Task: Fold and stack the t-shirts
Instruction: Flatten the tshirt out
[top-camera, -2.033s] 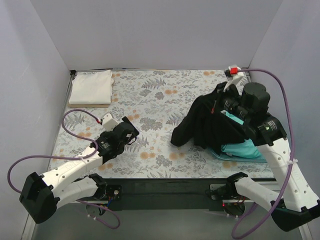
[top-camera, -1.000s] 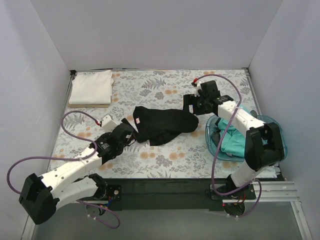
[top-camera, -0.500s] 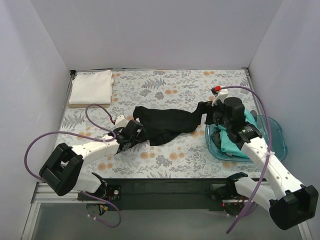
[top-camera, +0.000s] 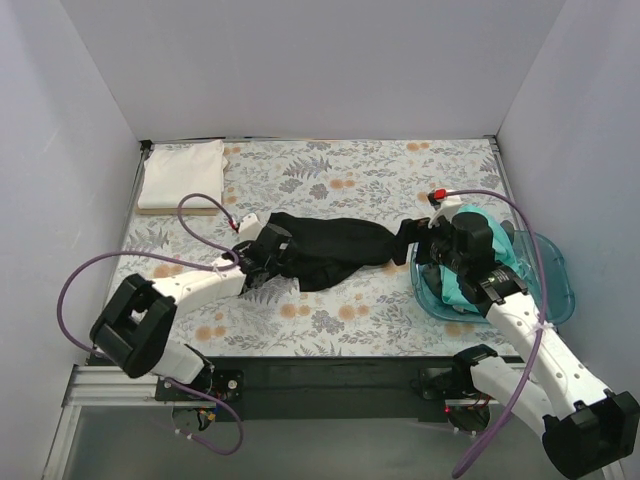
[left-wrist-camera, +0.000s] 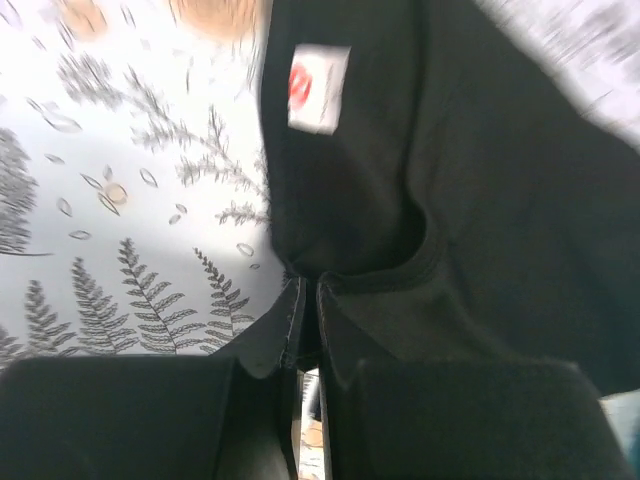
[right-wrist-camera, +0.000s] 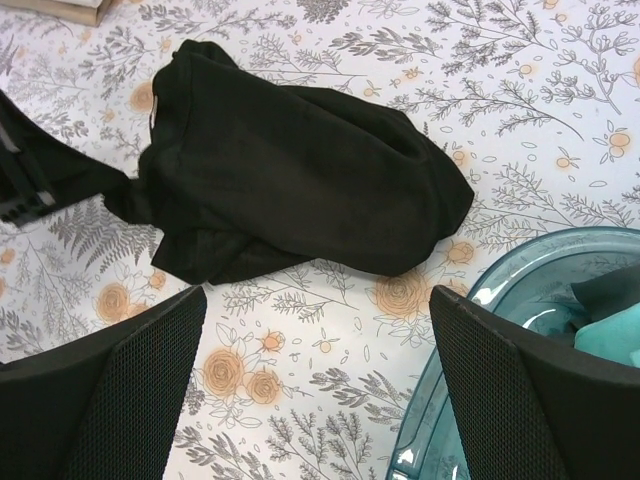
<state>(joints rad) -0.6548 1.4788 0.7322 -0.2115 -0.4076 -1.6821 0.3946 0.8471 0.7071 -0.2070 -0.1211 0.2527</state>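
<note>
**Black t-shirt (top-camera: 335, 250):** it lies in a crumpled heap at the middle of the table (top-camera: 340, 180). Its long axis runs left to right.

**Left arm's fingers (left-wrist-camera: 265, 350):** they are clenched on an edge of cloth at the shirt's left end, where the fabric is drawn to a point. This arm is the one in contact.

**Right arm's fingers (right-wrist-camera: 110, 390):** they are spread wide and hold nothing. They hover by the left rim of the blue bin (top-camera: 555, 290), near the shirt's right end, which lies to their left.

**Other shirts:** the teal t-shirt (right-wrist-camera: 610, 335) is in the bin. The white t-shirt (top-camera: 182, 173) is folded at the far left corner.

**Judgement:** spreading the black shirt calls for the right fingers to reach left and take its free right end.
</note>
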